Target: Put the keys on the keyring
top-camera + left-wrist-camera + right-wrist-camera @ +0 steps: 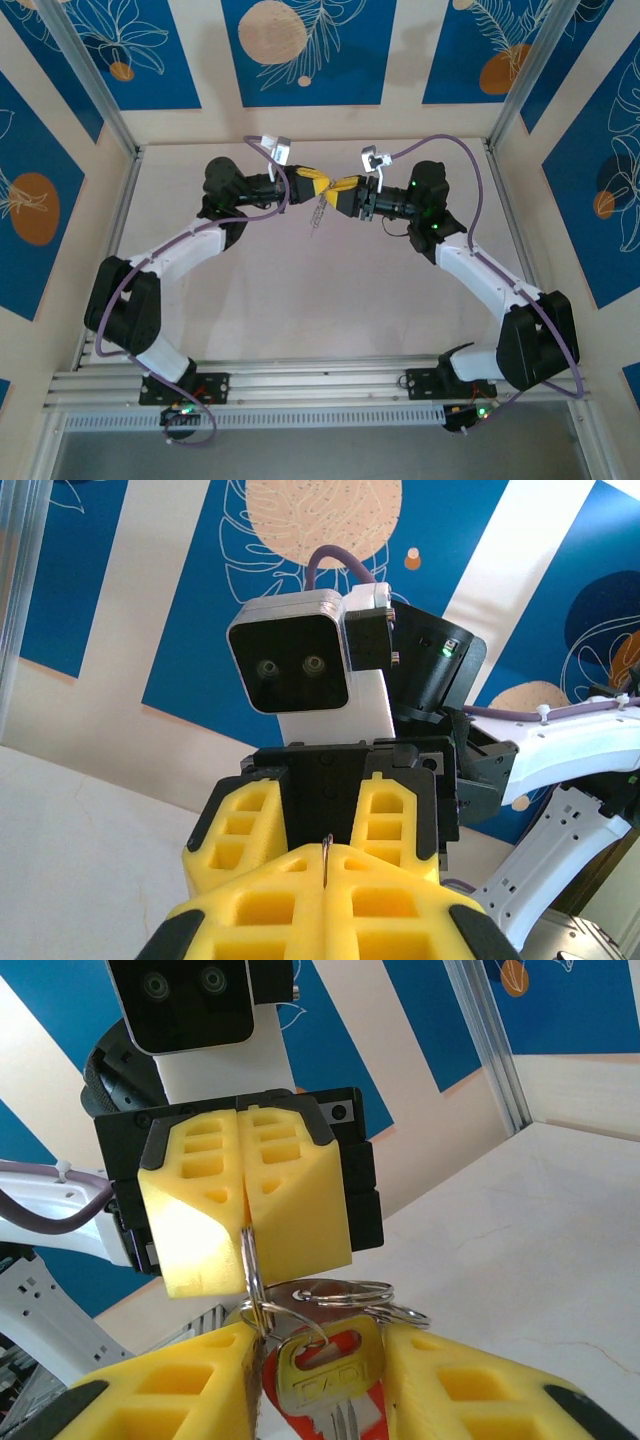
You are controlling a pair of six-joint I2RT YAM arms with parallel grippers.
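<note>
Two jaws of the right gripper (320, 1340) stood narrow around the key (350, 1346); whether they pinched it I could not tell. Beyond, the left gripper (245, 1260) clamped the ring (335, 1294), probably steadying it above the tabletop (540, 1230) for threading.

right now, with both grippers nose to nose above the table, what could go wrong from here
1. The left gripper pinches only a thin edge of the keyring. A sideways tug could pull it out of the pads.
2. The red key sits between the fingers of the right gripper, but it is unclear whether it is clamped. If it is loose, the bunch could swing or drop to the table.
3. The fingertips almost touch, so a small advance could make them collide.
</note>
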